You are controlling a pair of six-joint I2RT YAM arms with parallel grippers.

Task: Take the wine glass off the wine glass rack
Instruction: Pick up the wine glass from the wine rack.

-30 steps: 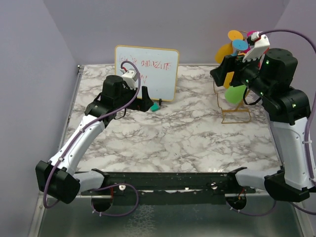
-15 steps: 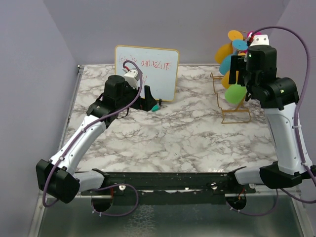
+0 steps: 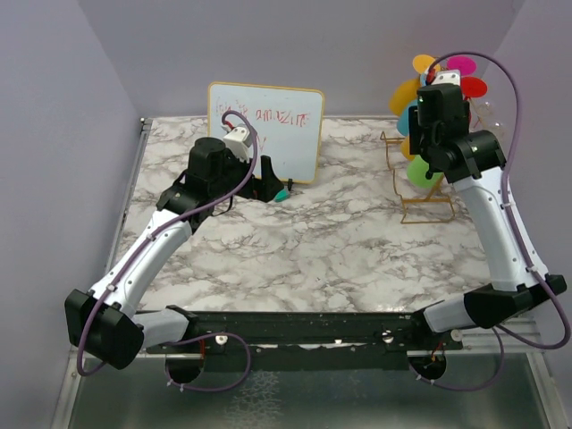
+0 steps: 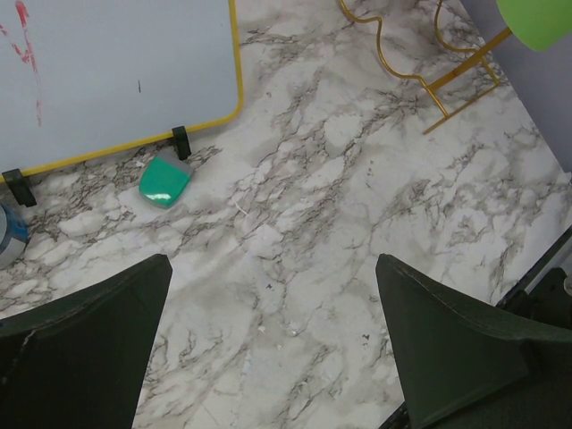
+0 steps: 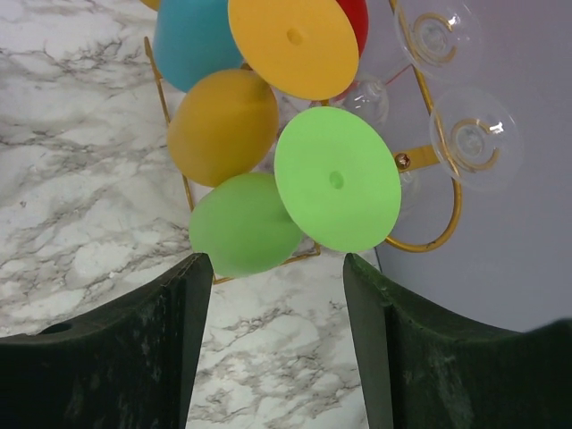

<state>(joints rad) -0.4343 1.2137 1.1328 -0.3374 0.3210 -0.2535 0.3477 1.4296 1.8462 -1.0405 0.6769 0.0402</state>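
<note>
Hovering the right gripper (image 5: pixel 277 295), jaws apart and gripping nothing, before the green wine glass (image 5: pixel 246 223) hanging on the wine glass rack (image 5: pixel 420 157) at the table's (image 3: pixel 313 250) far right corner, and holding the left gripper (image 4: pixel 273 286) wide open, empty, near the whiteboard (image 3: pixel 268 125).

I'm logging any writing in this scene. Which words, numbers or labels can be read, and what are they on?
Whiteboard: handwriting in red marker, "AMAZING" in the top line, more below it too blurred to read.
Whiteboard, left wrist view: only stray red marks, no letters.
Wine glasses, gold rack, green block: no text visible.
</note>
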